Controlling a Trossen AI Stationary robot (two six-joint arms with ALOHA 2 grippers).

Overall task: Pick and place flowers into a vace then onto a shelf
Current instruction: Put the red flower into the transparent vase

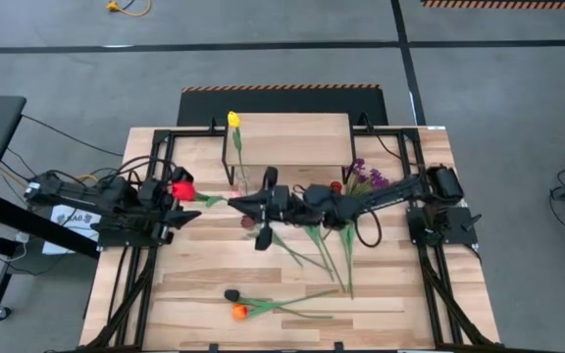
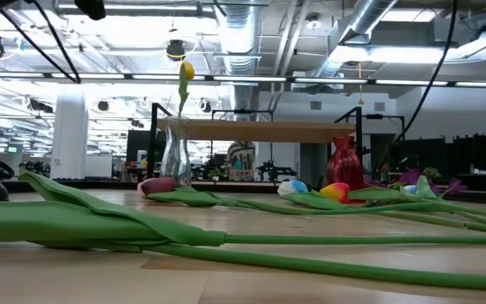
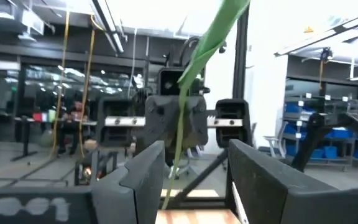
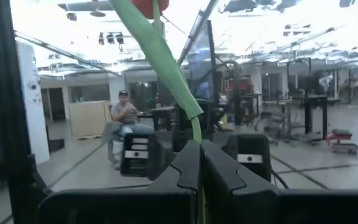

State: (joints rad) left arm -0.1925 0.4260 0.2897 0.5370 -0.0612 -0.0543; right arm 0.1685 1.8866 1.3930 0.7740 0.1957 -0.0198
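A red tulip [image 1: 182,189] hangs over the middle left of the table, with my right gripper [image 1: 235,202] shut on its stem. Its head lies beside my left gripper [image 1: 194,208]. That gripper is open, and its fingers [image 3: 145,171] stand on either side of the green stem [image 3: 180,118]. Whether they touch it, I cannot tell. A clear glass vase [image 1: 235,173] stands on the table by the shelf's [image 1: 292,132] left legs and holds a yellow tulip [image 1: 232,120]. More flowers [image 1: 322,250] lie on the table. My right gripper pinches the red tulip's green stem [image 4: 196,134] between its two shut fingers [image 4: 182,168]. The fingers come nearly level from the table's right side. The stem and a leaf rise beyond the fingertips to the red head [image 4: 151,6]. The tulip is lifted clear of the table.
An orange tulip [image 1: 238,312] and a dark-headed one [image 1: 231,293] lie near the front edge. Purple blossoms [image 1: 366,178] lie by the right arm. A red ribbed vase [image 2: 344,160] stands in front of the shelf. Long stems and a big leaf [image 2: 99,219] cross the tabletop [image 1: 400,294].
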